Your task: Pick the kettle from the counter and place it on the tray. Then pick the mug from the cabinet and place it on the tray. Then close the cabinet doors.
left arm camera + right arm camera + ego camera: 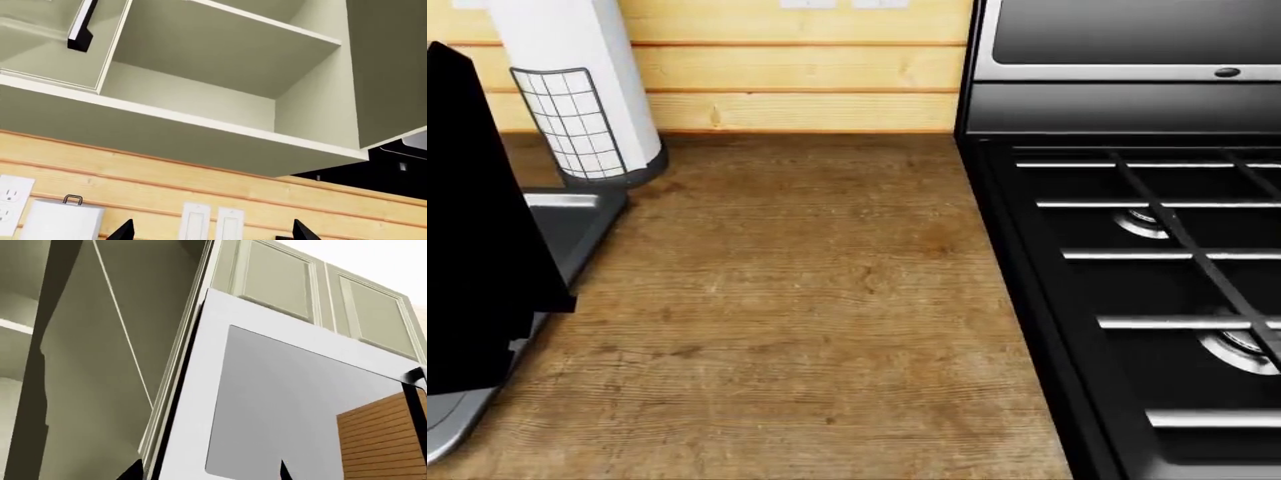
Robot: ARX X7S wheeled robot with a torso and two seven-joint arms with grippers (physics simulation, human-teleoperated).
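Seen from below in the left wrist view, the cabinet (220,85) stands open, and the shelf and floor that show are bare. One of the cabinet doors (47,55) is swung out with its black bar handle (83,25). My left gripper (213,232) is open below the cabinet with nothing between its fingertips (123,231). My right gripper (209,472) is also open and empty, beside the cabinet's side wall (100,365). On the counter (801,300), the tray (574,215) is mostly hidden behind my dark left arm (481,230). The kettle and the mug are out of view.
A white roll in a wire-grid holder (574,90) stands behind the tray, and it shows below the cabinet too as the roll (63,217). The black gas stove (1148,280) borders the counter on the right. Wall switches (230,222), an outlet (10,200) and a white-framed grey panel (280,405) are near the grippers.
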